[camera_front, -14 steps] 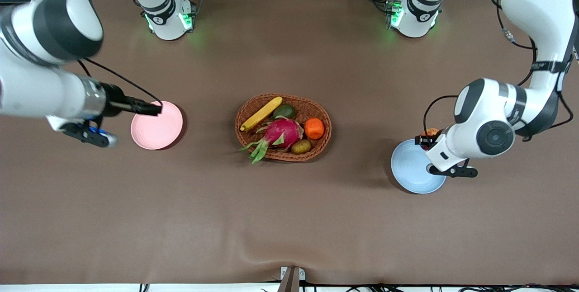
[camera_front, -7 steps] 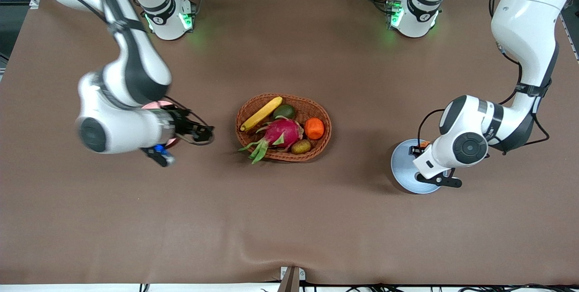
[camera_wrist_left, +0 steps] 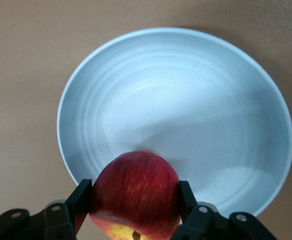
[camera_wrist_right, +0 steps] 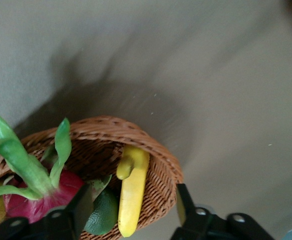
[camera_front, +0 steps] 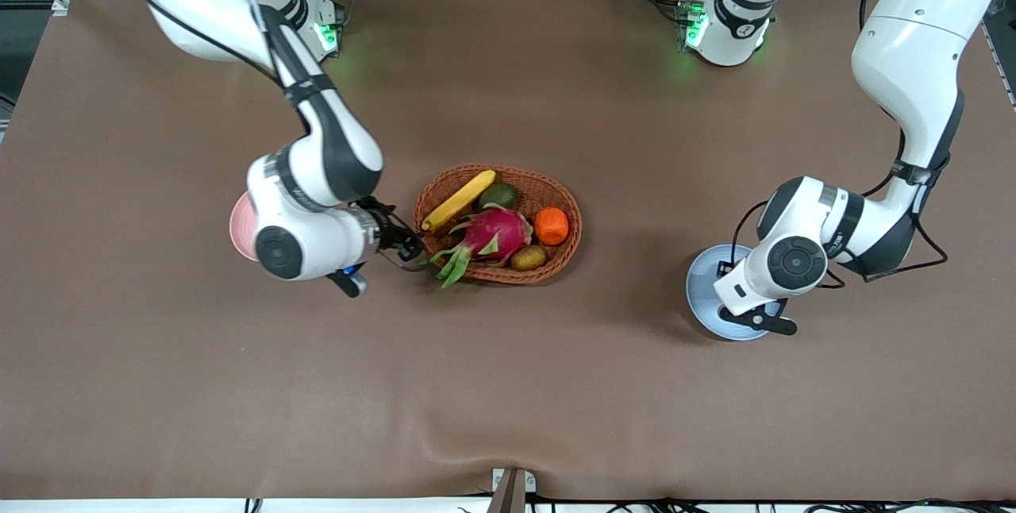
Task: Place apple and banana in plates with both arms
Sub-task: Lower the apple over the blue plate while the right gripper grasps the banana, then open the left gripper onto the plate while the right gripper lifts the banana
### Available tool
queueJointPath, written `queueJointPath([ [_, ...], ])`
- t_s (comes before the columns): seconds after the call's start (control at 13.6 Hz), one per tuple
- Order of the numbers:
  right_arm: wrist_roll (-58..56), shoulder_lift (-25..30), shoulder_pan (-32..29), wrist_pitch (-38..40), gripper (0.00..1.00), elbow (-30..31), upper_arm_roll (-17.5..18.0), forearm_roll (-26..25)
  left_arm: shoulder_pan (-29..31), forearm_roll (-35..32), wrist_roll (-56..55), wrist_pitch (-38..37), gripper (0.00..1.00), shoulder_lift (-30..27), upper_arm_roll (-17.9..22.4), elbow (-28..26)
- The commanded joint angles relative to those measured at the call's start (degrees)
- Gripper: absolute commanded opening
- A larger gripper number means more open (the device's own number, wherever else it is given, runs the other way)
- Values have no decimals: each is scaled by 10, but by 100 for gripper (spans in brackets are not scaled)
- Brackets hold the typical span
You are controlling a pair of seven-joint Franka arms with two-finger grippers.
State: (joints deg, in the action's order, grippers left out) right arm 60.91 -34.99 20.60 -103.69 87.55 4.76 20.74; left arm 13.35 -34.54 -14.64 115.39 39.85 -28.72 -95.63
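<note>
My left gripper (camera_wrist_left: 136, 200) is shut on the red apple (camera_wrist_left: 136, 192) and holds it over the light blue plate (camera_wrist_left: 185, 100). In the front view the left gripper (camera_front: 726, 275) is over that blue plate (camera_front: 702, 283), and the wrist hides the apple. My right gripper (camera_front: 405, 247) is open and empty at the rim of the wicker basket (camera_front: 571, 211), at the right arm's end of it. The yellow banana (camera_front: 459, 199) lies in the basket. In the right wrist view the banana (camera_wrist_right: 132, 195) shows between the open fingers of the right gripper (camera_wrist_right: 133, 210). The right arm partly covers the pale pink plate (camera_front: 238, 227).
The basket also holds a magenta dragon fruit (camera_front: 492, 233), an orange (camera_front: 551, 225), a green avocado (camera_front: 500, 195) and a brown kiwi (camera_front: 528, 257). The basket's woven rim (camera_wrist_right: 160, 165) stands between the right gripper and the banana. Brown table cloth lies all around.
My right arm has swung from over the pink plate to the basket's rim. My left gripper has come down with the apple toward the blue plate.
</note>
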Motion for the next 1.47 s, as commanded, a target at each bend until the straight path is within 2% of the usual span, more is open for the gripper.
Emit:
queueJointPath([
  [0.0, 12, -11, 10, -9, 64, -2, -5, 0, 3, -17, -1, 6, 100, 6, -2, 9],
  [0.07, 12, -13, 12, -10, 56, -2, -5, -7, 4, -17, 1, 5, 100, 3, -3, 10],
  [0.15, 13, -14, 15, -12, 53, -2, -5, -7, 2, -17, 2, 5, 100, 0, -3, 11],
  [0.37, 13, -22, 16, -20, 50, -2, -5, -9, 0, -13, 3, -2, 100, -20, -10, 29],
  [0.66, 13, -28, 18, -31, 45, 0, -5, -9, 9, -7, 4, -4, 100, -78, -20, 29],
  [0.73, 13, -30, 18, -31, 40, 0, -5, -9, 9, -7, 5, -17, 100, -96, -20, 29],
  [0.88, 13, -32, 18, -32, 37, 0, -5, -12, 9, -1, 4, -52, 100, -132, -29, 38],
  [0.96, 13, -33, 18, -34, 34, 0, -5, -17, 9, 23, 4, -81, 100, -143, -30, 53],
  [1.1, 13, -34, 18, -38, 22, 0, -5, -17, 11, 90, 4, -146, 100, -157, -29, 94],
  [1.25, 13, -34, 18, -37, 6, -1, -5, -17, 22, 157, 0, -175, 100, -187, -27, 105],
  [1.4, 8, -32, 18, -33, 0, -4, -5, -17, 42, 203, -1, -192, 100, -225, -28, 104],
])
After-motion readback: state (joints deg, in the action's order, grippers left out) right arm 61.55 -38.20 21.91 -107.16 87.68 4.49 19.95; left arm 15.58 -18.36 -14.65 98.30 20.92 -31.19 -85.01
